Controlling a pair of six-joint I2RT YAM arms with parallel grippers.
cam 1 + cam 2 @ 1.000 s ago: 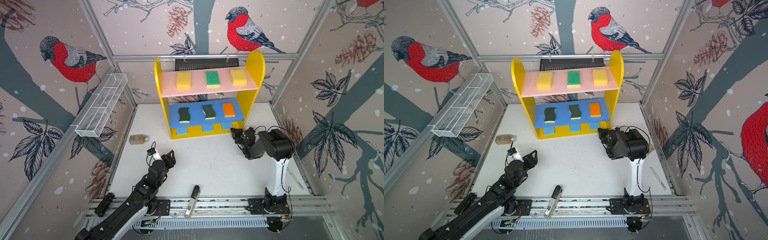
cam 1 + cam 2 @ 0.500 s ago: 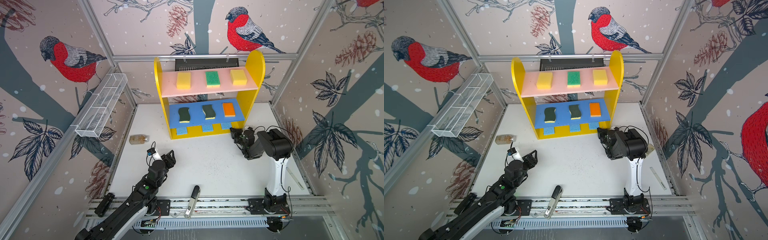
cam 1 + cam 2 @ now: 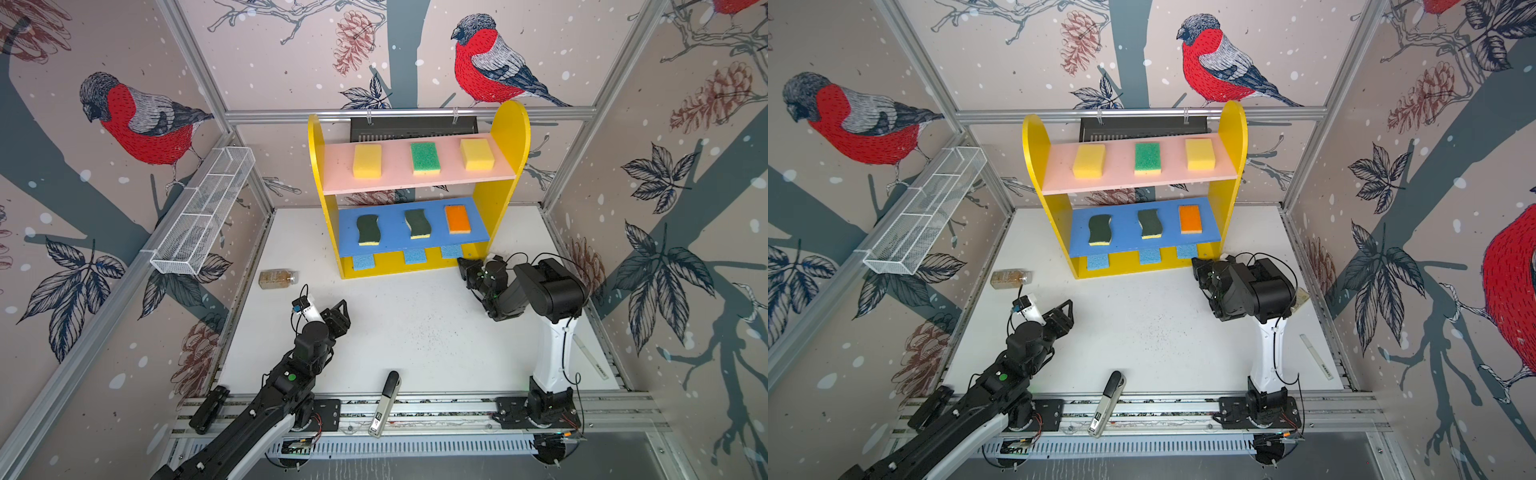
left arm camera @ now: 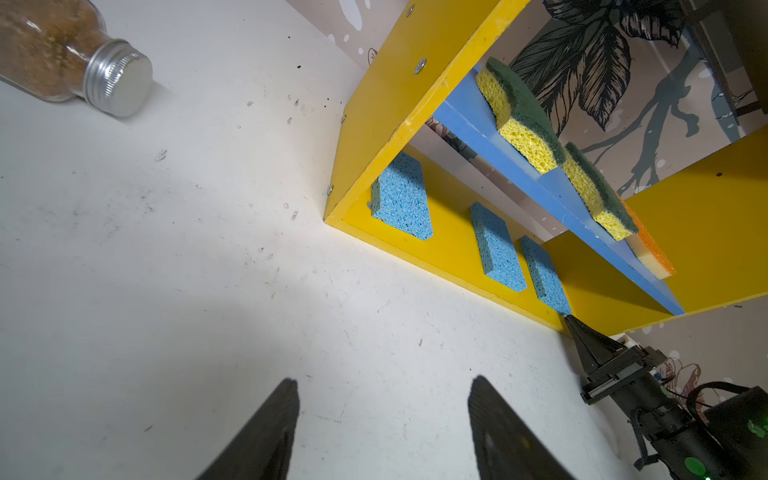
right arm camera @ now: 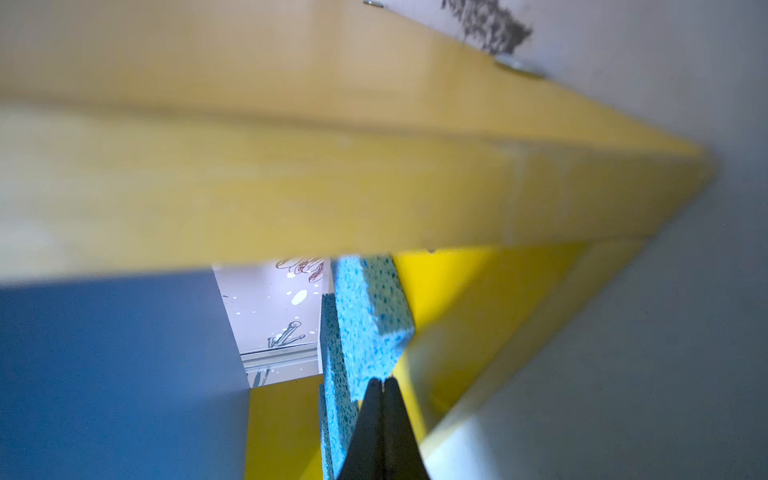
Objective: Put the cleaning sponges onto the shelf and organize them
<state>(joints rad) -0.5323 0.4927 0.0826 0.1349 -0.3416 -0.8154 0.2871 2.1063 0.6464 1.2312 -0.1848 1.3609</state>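
Three thin, porous light-blue sponges on the yellow-based shelf

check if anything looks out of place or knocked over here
One thing stands out: a brown-filled bottle lies on its side on the table, left of the shelf, and dark specks are scattered over the white surface. The sponges sit in tidy rows of three.

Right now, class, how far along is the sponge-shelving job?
Done: all nine sponges sit on the shelf, three per level. In hand: the shut right gripper reaches the rightmost light blue sponge. Left: probably only pulling back; left gripper open, empty.
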